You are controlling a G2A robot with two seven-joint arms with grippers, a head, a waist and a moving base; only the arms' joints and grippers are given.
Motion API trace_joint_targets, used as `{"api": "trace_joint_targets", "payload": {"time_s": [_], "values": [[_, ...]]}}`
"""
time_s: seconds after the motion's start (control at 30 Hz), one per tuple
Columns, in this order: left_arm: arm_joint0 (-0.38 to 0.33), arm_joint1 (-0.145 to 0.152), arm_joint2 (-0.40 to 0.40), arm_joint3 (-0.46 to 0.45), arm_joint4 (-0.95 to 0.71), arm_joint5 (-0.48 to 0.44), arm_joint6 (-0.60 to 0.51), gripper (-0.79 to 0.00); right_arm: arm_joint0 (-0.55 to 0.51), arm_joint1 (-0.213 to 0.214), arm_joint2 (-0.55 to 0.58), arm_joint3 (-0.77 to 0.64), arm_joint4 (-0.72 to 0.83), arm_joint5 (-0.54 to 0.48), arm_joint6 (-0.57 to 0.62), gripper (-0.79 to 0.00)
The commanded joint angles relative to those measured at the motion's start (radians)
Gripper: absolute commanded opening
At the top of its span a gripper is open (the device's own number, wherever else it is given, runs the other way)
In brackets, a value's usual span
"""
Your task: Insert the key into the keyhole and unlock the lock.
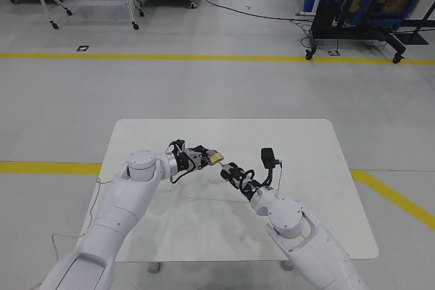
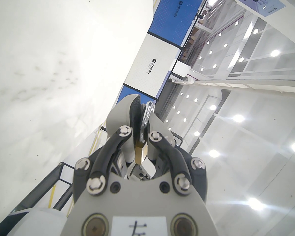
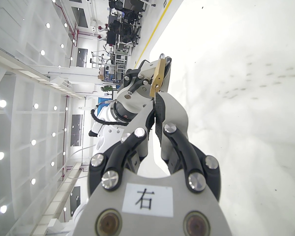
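A brass padlock (image 1: 214, 156) with a silver shackle (image 2: 146, 115) is held above the middle of the white table (image 1: 304, 145). My left gripper (image 1: 203, 156) is shut on it, the brass body (image 2: 140, 152) lying between the fingers (image 2: 120, 114). My right gripper (image 3: 157, 97) is shut, its tips a little short of the keyhole end of the padlock (image 3: 158, 74). The key sticks out from between its pads (image 3: 160, 114) towards the padlock. In the top view the right gripper (image 1: 228, 171) points at the lock from the near right.
Both grippers hang a little above the table top (image 3: 236, 50), which shows faint smudges. The table's edges lie well away on all sides, with grey floor and yellow lines (image 1: 203, 56) beyond.
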Motion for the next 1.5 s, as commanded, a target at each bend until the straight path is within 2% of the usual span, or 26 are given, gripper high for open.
{"api": "trace_joint_targets", "payload": {"time_s": [0.0,0.87,1.07,1.1,1.13,1.47], "values": [[0.002,0.001,-0.002,-0.004,0.000,0.004,0.001,-0.785,0.002,-0.002,0.002,0.003,0.006,0.001,-0.002,-0.785],[0.006,0.002,0.014,-0.020,0.017,-0.006,0.009,-0.785,0.050,-0.042,-0.045,0.057,0.005,0.043,-0.089,-0.785],[0.006,0.003,0.018,-0.022,0.023,-0.011,0.001,-0.785,0.061,-0.050,-0.039,0.080,0.042,0.019,-0.076,-0.785],[0.007,0.003,0.018,-0.022,0.022,-0.012,-0.002,-0.785,0.062,-0.050,-0.040,0.081,0.041,0.013,-0.062,-0.529],[0.006,0.004,0.016,-0.022,0.023,-0.012,-0.004,-0.785,0.061,-0.050,-0.041,0.081,0.034,0.010,-0.049,0.000],[0.010,0.010,-0.010,-0.028,0.003,-0.030,-0.001,-0.785,0.058,-0.049,-0.039,0.077,0.028,0.011,-0.045,0.000]]}}
